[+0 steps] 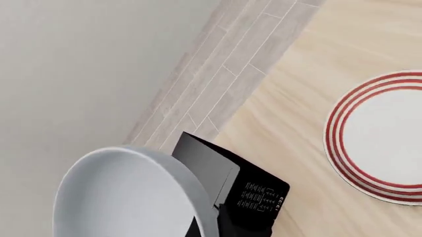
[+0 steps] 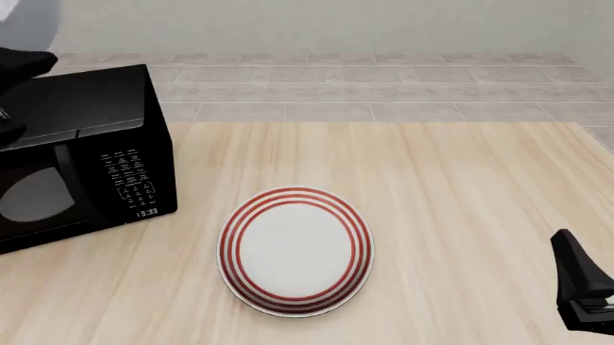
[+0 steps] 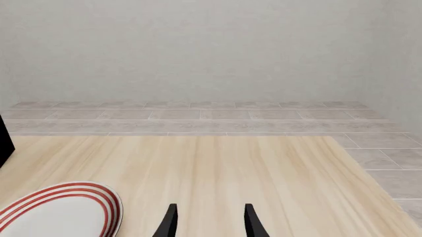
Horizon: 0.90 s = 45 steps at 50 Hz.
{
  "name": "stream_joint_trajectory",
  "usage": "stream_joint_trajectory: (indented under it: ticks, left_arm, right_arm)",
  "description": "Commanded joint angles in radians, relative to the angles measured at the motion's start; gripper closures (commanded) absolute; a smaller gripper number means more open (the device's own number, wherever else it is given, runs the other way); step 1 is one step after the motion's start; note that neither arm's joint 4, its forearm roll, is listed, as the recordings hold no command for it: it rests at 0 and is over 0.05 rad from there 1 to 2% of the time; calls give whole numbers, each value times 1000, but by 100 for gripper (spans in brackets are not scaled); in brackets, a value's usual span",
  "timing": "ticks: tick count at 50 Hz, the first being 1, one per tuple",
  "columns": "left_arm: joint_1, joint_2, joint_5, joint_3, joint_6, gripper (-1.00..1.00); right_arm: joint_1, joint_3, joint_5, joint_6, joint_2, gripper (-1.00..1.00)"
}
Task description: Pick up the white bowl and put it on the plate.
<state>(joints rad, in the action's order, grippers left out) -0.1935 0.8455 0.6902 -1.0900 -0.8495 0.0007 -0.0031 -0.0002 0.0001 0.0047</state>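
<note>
Your only obstacle on the light wooden table [image 2: 451, 187] is the boxy black microwave oven [image 2: 86, 154] on its left side, standing near the flat red-ringed white plate [image 2: 295, 251] but apart from it. You have open tabletop all round the plate elsewhere, widest to its right and beyond it.
</note>
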Motion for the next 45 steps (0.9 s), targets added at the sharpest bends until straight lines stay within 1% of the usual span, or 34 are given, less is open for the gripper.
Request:
stream_joint_trajectory:
  ticks: [1,5,8,9,12,21,28,31,32,34,40,45]
  left_arm:
    - [-118,2,31,-42,53,100]
    - [-160,2,39,-46,75,100]
    - [-180,7,35,-45,75,100]
    - [-204,16,36,-52,90,100]
    - [-226,23,18,-36,84,100]
    - [-293,58,-27,-9,94,100]
    - [-341,88,-48,-10,103,100]
    - [-368,108,-62,-8,118,100]
    - [-368,108,-62,-8,118,100]
    - [-372,121,-96,20,111,100]
    - [-391,143,-111,23,124,100]
    - [-414,154,-137,44,136,100]
  right_arm:
    - [0,0,0,0,0,-100]
    - [0,0,0,0,0,-100]
    - [-1,0,0,0,0,-100]
    - [0,0,0,0,0,-100]
    - [0,0,0,0,0,-100]
    - [0,0,0,0,0,-100]
    - [0,0,0,0,0,-100]
    - [0,0,0,0,0,-100]
    - [0,0,0,0,0,-100]
    - [0,0,0,0,0,-100]
    - [0,0,0,0,0,-100]
    - [0,0,0,0,0,-100]
